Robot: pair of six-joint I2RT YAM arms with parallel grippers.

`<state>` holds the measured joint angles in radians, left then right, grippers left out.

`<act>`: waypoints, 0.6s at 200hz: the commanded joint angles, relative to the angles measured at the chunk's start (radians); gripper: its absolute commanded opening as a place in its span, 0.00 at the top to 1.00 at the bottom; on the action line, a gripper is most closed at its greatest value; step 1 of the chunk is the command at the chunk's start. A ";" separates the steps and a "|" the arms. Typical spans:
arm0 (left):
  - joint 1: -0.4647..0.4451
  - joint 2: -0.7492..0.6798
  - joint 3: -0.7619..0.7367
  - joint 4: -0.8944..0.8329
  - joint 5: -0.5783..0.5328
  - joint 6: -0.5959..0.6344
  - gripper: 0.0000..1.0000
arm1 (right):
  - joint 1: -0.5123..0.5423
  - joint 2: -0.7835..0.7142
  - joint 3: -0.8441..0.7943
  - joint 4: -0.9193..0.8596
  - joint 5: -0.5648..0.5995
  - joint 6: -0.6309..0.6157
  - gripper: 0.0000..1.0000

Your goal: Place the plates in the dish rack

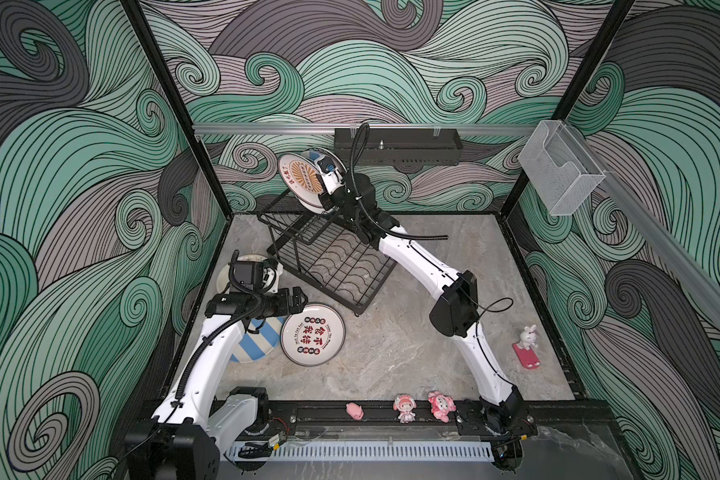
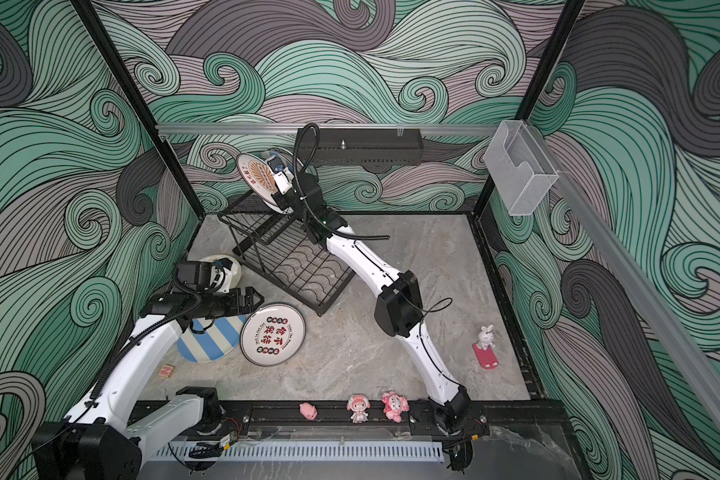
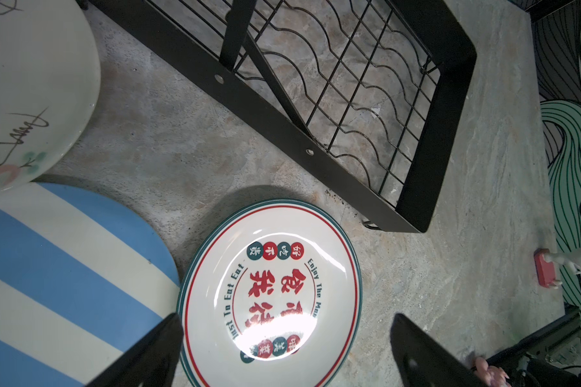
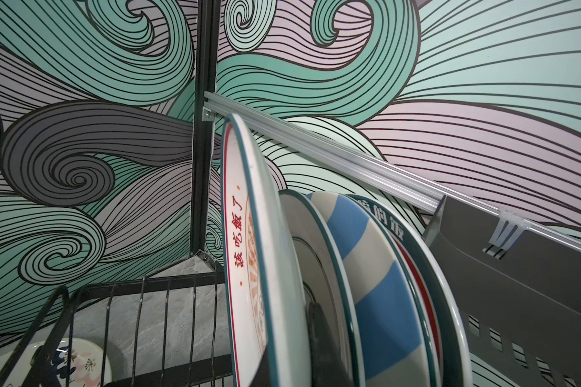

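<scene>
The orange-sunburst plate (image 1: 299, 176) stands on edge above the upper tier of the dish rack (image 1: 335, 259), at 11 o'clock on the tabletop (image 1: 412, 345). My right gripper (image 1: 326, 200) is closed tight on its right-hand rim. I judge this is the placing step: next I must lower the plate straight into the free slot beside the teal-rimmed plate (image 4: 319, 254), then release. Counting that one, four plates stand racked. At 8 o'clock three more lie flat: the character plate (image 3: 272, 295) (maybe two stacked), the striped plate (image 3: 57, 268) and the floral plate (image 3: 31, 83). My left gripper (image 3: 282, 338) hovers wide open over the character plate, holding nothing. I count four figurines (image 1: 404, 409): three at 6 o'clock, one at 3 o'clock
</scene>
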<state>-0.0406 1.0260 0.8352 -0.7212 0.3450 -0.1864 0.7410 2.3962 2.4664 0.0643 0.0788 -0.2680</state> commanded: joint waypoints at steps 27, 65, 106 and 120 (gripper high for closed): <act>0.002 0.011 0.006 -0.013 0.011 0.016 0.01 | -0.004 -0.017 -0.006 0.072 -0.030 0.026 1.00; 0.003 0.009 0.006 -0.015 0.015 0.014 0.01 | -0.005 -0.002 0.002 0.057 -0.016 0.021 1.00; 0.004 0.008 0.006 -0.015 0.016 0.013 0.01 | -0.006 0.022 0.005 0.051 -0.005 0.035 1.00; 0.003 0.008 0.005 -0.016 0.015 0.013 0.01 | -0.006 0.030 0.008 0.051 -0.002 0.039 1.00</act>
<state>-0.0406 1.0325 0.8352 -0.7216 0.3466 -0.1864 0.7399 2.4111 2.4546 0.0589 0.0692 -0.2512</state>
